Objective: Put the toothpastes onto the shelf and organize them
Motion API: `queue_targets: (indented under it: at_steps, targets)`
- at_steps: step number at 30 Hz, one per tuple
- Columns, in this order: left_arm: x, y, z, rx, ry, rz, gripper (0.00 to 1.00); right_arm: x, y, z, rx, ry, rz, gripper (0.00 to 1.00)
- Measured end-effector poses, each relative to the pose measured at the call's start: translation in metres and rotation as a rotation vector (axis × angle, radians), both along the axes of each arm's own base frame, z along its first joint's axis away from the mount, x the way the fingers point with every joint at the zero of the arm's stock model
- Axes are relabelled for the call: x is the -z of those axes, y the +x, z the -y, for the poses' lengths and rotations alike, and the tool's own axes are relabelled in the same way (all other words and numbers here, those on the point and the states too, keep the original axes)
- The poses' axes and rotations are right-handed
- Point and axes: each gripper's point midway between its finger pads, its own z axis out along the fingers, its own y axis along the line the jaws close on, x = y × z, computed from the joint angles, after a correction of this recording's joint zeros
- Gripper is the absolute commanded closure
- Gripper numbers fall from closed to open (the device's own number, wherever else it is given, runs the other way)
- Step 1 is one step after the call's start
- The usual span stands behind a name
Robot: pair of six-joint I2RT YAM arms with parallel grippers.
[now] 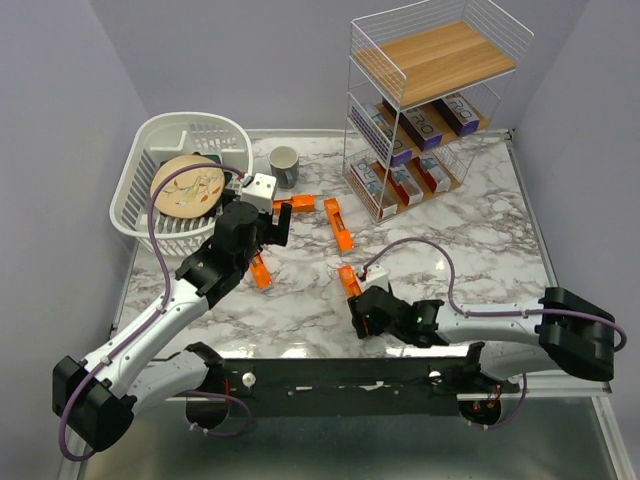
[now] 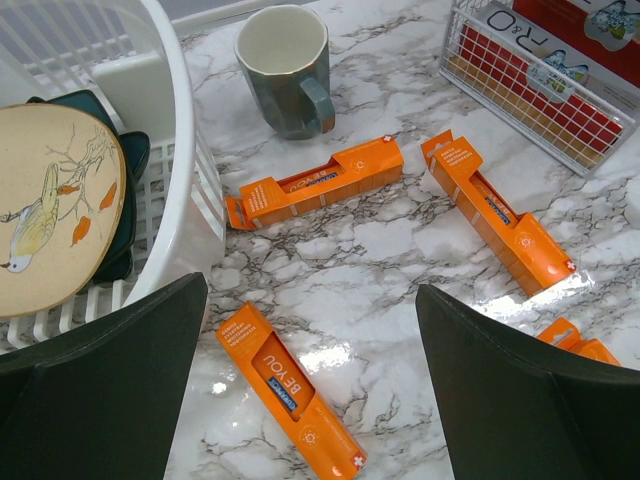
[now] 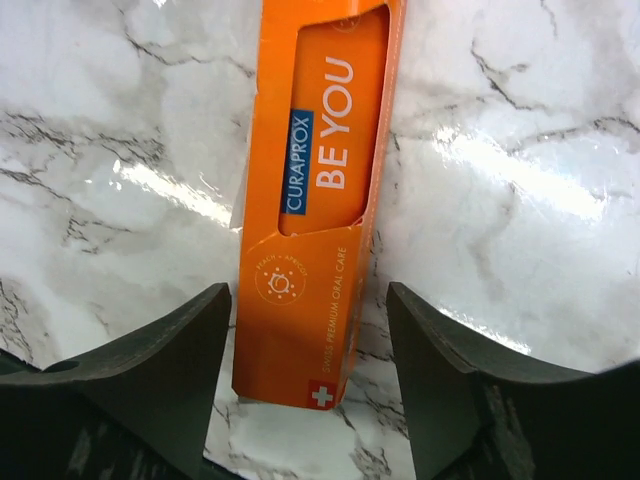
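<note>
Several orange toothpaste boxes lie on the marble table: one (image 1: 295, 205) near the mug, one (image 1: 338, 224) mid-table, one (image 1: 260, 270) by the left arm, one (image 1: 350, 281) in front of the right arm. My left gripper (image 1: 277, 226) is open and empty above the table; its wrist view shows a box (image 2: 290, 390) below between the fingers. My right gripper (image 1: 359, 312) is open, its fingers (image 3: 170, 370) either side of the near end of an orange box (image 3: 315, 190) without pinching it. The shelf (image 1: 430, 60) holds silver-purple boxes (image 1: 420, 125) and white-red ones (image 1: 405, 182).
A white dish basket (image 1: 135, 190) with a painted plate (image 1: 187, 186) stands at the back left. A grey-green mug (image 1: 284, 165) stands beside it. In the left wrist view two more orange boxes (image 2: 315, 183) (image 2: 497, 224) lie between mug and shelf.
</note>
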Motion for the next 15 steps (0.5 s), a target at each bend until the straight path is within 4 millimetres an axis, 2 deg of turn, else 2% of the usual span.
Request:
queue_targets:
  at_steps: [5,9,11,15]
  targets:
    - [0.001,0.0,0.001,0.004,-0.001,-0.003,0.01,0.001,0.009,-0.012,0.037,0.063,0.12,0.35]
    - [0.002,0.0,0.001,0.005,-0.001,-0.004,0.01,0.003,0.012,-0.027,0.056,0.039,0.199,0.36]
    - [0.002,0.0,0.001,0.005,-0.001,-0.004,0.01,0.004,0.01,-0.036,0.07,0.017,0.229,0.36]
    - [0.002,0.0,0.001,0.005,-0.001,-0.004,0.01,0.003,-0.006,-0.067,0.093,0.019,0.247,0.36]
